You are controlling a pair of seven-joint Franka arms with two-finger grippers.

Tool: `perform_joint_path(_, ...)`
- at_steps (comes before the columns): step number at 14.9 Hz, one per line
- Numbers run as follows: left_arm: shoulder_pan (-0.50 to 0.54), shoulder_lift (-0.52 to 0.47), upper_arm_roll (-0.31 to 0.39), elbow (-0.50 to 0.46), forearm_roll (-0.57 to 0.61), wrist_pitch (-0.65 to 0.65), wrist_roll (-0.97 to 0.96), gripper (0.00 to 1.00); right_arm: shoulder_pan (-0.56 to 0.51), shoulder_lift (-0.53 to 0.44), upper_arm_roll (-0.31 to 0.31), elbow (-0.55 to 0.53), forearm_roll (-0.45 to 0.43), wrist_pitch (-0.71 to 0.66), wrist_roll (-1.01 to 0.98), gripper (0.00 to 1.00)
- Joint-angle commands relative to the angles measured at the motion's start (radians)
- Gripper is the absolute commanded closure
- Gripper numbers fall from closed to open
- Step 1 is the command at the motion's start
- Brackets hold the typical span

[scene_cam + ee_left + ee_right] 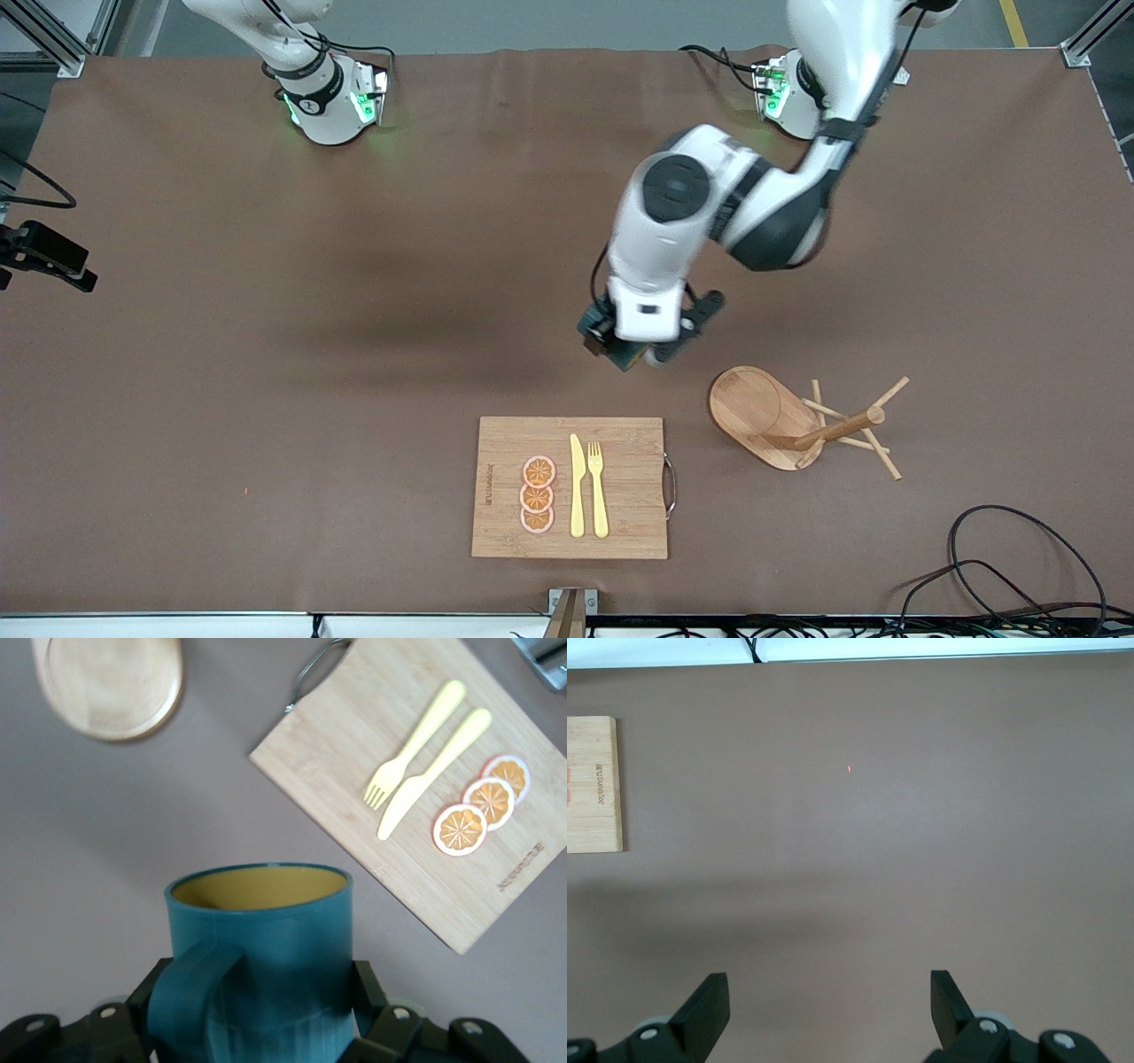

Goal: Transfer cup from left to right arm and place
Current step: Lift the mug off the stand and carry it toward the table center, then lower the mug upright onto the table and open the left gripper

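Left wrist view shows the left gripper (257, 1028) with its fingers clamped on the cup (259, 961), lifted over bare worktop (266, 354); the right gripper (829, 1005) waits with fingers wide and empty; handover and placing are both left.

Brown-covered table (266, 399), grey floor (532, 22)

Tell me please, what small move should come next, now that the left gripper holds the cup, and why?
Probably the left gripper should carry the cup on toward the middle of the table and lower it. The left gripper is shut on the cup and holds it up over the bare table, just past the cutting board. The right gripper is open and holds nothing, so the handover can start only when the cup gets close.
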Motion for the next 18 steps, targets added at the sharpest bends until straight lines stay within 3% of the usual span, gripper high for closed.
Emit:
perform_joint_path(1, -0.12, 0.09, 0.017, 0.015, 0.27, 0.035, -0.075, 0.61, -0.007, -0.011, 0.004, -0.01, 0.003, 0.006, 0.008, 0.0)
perform_joint_path(5, -0.231, 0.178, 0.021, 0.006, 0.588, 0.023, -0.229, 0.61, -0.007, -0.011, 0.004, -0.01, 0.003, 0.013, 0.008, 0.0)
perform_joint_path(7, -0.291, 0.235, 0.04, 0.004, 0.764, -0.012, -0.392, 0.58, -0.007, -0.011, 0.004, -0.01, 0.003, 0.017, 0.008, 0.0)
perform_joint_path(12, -0.349, 0.4, 0.038, 0.004, 1.17, -0.042, -0.704, 0.58, -0.01, -0.011, 0.004, -0.01, 0.003, 0.017, 0.008, 0.0)
perform_joint_path(14, -0.352, 0.407, 0.037, 0.004, 1.216, -0.042, -0.752, 0.47, -0.01, -0.011, 0.003, -0.01, 0.003, 0.017, 0.007, 0.0)
perform_joint_path(15, -0.368, 0.404, 0.035, -0.001, 1.212, -0.046, -0.752, 0.29, -0.009, -0.011, 0.003, -0.01, 0.003, 0.017, 0.007, 0.0)
perform_joint_path(16, -0.377, 0.405, 0.034, -0.007, 1.206, -0.061, -0.754, 0.05, -0.009, -0.011, 0.003, -0.01, 0.003, 0.017, 0.008, 0.0)
perform_joint_path(18, -0.395, 0.404, 0.032, -0.022, 1.181, -0.081, -0.752, 0.0, -0.009, -0.011, 0.003, -0.01, 0.003, 0.015, 0.008, 0.0)
